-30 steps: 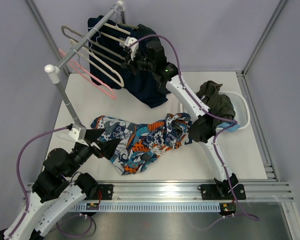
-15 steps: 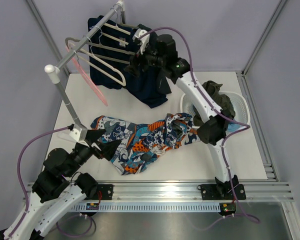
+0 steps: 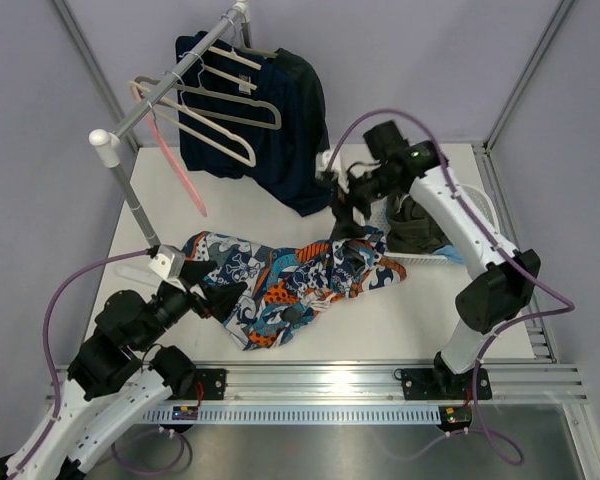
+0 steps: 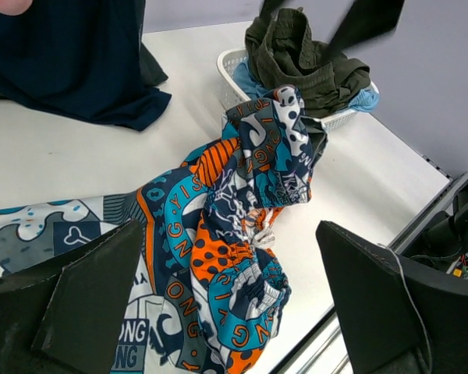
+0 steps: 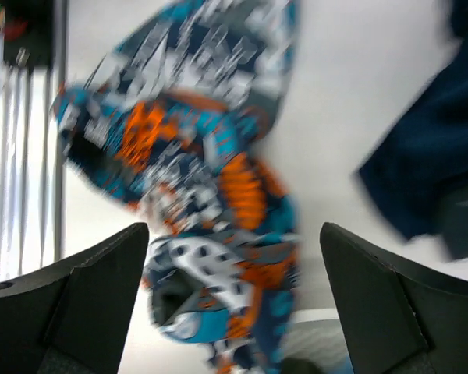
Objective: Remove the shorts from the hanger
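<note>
The patterned shorts (image 3: 290, 280), blue, orange and white, lie crumpled across the white table (image 3: 380, 320) between the two arms, off any hanger and with one bunched end close to the white basket (image 4: 232, 74). A navy garment (image 3: 290, 140) hangs from the far end of the rail (image 3: 170, 90), with a pale hanger (image 3: 225, 55) lying across its top; whether it is clipped there cannot be told. Nearer along the rail hang three empty hangers (image 3: 220, 135), one beige, one grey and one pink. The left gripper (image 3: 218, 283) sits well above the table at the near-left end of the patterned shorts, its fingers spread wide and nothing between them; from the left wrist the cloth lies below and beyond the two dark fingertips. The right gripper (image 3: 342, 212) hangs above the far-right end of the patterned shorts, beside the basket, its jaws likewise released and empty; the right wrist view is blurred but shows the printed cloth under the parted fingers. An olive garment (image 4: 304, 62) is heaped in the basket
</note>
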You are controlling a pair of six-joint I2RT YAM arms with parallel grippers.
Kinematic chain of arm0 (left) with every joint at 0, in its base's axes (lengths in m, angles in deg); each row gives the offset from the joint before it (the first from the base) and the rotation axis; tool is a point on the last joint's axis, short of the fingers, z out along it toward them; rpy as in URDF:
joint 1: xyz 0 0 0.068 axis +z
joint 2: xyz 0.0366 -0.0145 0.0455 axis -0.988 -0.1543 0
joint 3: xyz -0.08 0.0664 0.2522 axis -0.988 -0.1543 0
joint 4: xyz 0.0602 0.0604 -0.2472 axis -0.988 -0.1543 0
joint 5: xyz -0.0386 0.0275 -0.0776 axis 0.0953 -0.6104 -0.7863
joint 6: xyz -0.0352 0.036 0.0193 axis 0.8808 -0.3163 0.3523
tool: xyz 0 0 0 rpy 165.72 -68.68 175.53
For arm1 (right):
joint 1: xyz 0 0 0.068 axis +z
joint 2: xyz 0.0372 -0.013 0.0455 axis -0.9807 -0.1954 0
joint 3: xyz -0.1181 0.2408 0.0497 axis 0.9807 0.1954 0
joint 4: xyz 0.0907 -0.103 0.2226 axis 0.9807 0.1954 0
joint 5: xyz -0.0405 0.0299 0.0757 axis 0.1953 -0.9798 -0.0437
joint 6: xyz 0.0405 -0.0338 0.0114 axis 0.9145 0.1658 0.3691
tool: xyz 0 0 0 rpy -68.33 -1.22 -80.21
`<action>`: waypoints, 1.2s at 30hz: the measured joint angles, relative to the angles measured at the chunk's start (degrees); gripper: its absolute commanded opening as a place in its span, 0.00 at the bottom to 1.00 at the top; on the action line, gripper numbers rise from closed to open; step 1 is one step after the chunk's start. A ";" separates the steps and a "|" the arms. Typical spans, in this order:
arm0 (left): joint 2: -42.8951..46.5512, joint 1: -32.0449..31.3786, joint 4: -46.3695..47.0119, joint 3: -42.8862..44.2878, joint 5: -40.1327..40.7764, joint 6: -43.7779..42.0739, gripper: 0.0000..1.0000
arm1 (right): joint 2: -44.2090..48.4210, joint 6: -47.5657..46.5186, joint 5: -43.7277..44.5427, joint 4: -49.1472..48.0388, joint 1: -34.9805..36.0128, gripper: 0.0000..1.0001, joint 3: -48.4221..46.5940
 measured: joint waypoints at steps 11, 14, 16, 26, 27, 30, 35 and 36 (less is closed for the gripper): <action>-1.55 0.00 0.04 0.00 -1.84 0.63 0.99 | 0.35 10.19 29.24 -10.21 10.86 0.96 27.58; -1.53 0.00 0.07 0.00 -1.99 0.66 0.99 | -0.87 12.52 32.37 -12.87 10.97 0.44 28.20; -1.53 0.00 0.07 0.00 -2.12 0.63 0.99 | -2.21 13.90 32.35 -13.00 10.97 0.07 27.87; -1.95 0.00 0.52 0.00 -2.89 0.31 0.99 | -0.85 17.31 23.34 -11.54 10.75 0.00 24.22; -1.97 0.00 0.48 0.00 -2.91 0.24 0.99 | 0.94 17.55 21.51 -11.13 10.58 0.00 23.32; -1.97 0.00 0.50 0.00 -2.93 0.00 0.99 | 7.13 18.93 15.93 -10.62 8.59 0.00 16.65; -1.73 0.00 0.42 0.00 -2.89 -0.50 0.99 | 12.79 25.44 8.17 -13.46 -4.26 0.00 -5.11; -1.55 0.00 0.42 0.00 -2.89 -0.68 0.99 | 13.40 27.28 6.91 -15.10 -8.22 0.00 -8.94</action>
